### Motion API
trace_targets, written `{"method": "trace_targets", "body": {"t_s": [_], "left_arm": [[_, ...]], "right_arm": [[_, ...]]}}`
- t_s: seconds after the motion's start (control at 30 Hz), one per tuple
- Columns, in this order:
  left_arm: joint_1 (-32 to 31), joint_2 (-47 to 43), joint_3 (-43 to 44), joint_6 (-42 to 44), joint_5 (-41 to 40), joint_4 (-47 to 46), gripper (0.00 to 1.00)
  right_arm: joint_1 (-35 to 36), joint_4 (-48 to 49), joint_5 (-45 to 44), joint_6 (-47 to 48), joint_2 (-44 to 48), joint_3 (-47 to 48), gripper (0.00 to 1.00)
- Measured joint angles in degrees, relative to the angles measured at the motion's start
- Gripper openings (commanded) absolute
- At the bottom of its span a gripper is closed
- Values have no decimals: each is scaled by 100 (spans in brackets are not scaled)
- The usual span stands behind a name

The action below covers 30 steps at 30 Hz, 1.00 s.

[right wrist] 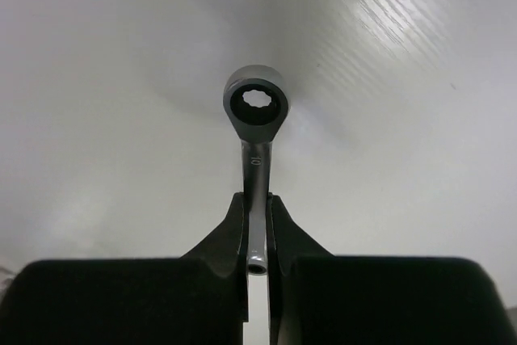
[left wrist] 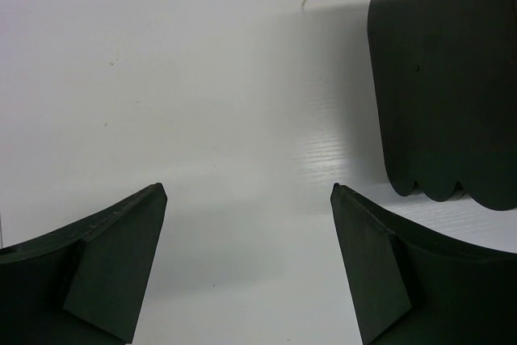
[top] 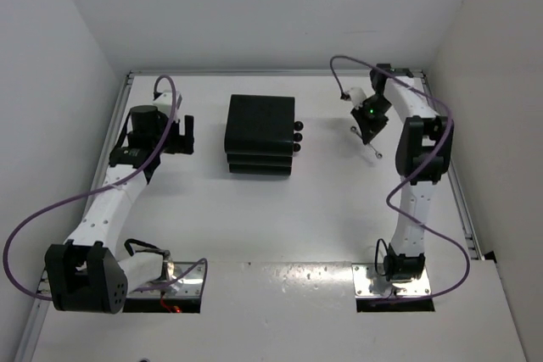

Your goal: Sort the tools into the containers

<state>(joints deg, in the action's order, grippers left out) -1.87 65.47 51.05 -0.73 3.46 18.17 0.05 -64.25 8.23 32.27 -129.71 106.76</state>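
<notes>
Wrench (right wrist: 255,163): one, slim, silver; long axis runs straight out past the fingertips, ring end foremost.
Right gripper (right wrist: 255,201): clamped on the wrench's shaft, right of the drawer unit.
Left gripper (left wrist: 246,199): fingers wide apart, holding nothing, near the unit's left side.
Drawer unit (top: 259,133): one, left of the wrench; three knobs (top: 297,136) face the right arm, which is nearer them.
Other tools: none in view.

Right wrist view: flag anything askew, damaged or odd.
Nothing stands out. The wrench sits straight in the shut right gripper, clamped by its shank, ring end pointing away, with no visible damage.
</notes>
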Motion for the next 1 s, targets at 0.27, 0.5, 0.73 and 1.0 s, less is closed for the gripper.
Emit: {"method": "trace_targets", "body": {"t_s": [0.27, 0.5, 0.73, 1.0], "left_arm": [[48, -109, 0, -151, -175, -28, 90], [85, -68, 0, -192, -205, -33, 90], [85, 157, 0, -195, -245, -31, 90], [85, 271, -2, -197, -240, -35, 90]], "right_arm": [[240, -479, 1596, -981, 1429, 1709, 0], [1196, 302, 3108, -2448, 1939, 1961, 0], [2323, 914, 3130, -3132, 1268, 2304, 0], [2933, 962, 2437, -3112, 542, 2551, 0]]}}
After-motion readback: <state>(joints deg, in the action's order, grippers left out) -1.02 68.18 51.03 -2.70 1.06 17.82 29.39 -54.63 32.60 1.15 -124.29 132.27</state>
